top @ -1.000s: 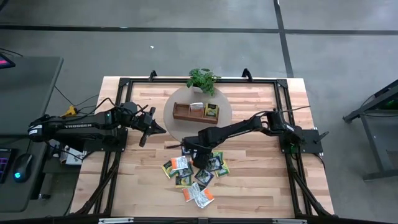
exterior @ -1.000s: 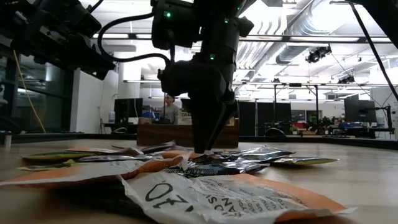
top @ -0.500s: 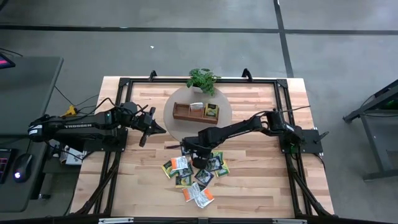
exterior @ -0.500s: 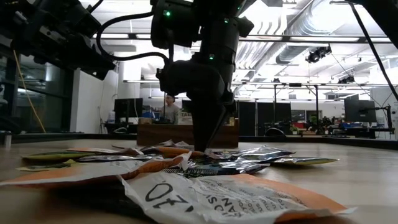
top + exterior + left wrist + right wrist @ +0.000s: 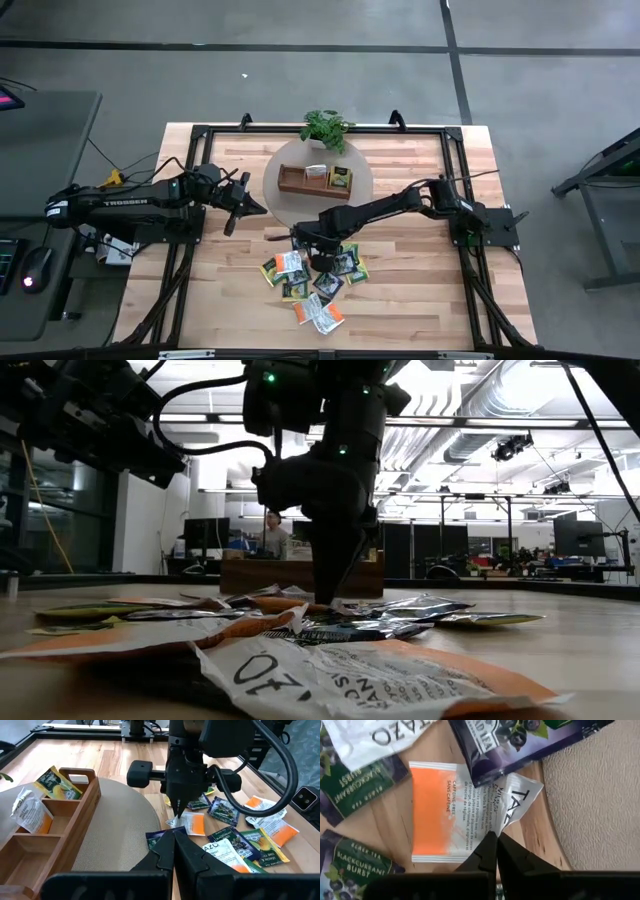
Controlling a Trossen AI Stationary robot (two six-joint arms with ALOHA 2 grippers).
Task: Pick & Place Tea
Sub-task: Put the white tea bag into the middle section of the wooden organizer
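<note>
Pinching shut on the white end of an orange-and-white sachet (image 5: 451,810), right gripper (image 5: 494,851) pointing straight down at the far edge of the tea pile (image 5: 312,280). Lying flat on the wooden table (image 5: 420,290), long axis running away from the fingertips, orange half farthest out. Overlapping its far corner, a dark blue sachet (image 5: 520,740); round mat (image 5: 600,795) just beside the jaws. Hovering well apart with jaws closed and empty, left gripper (image 5: 258,209).
</note>
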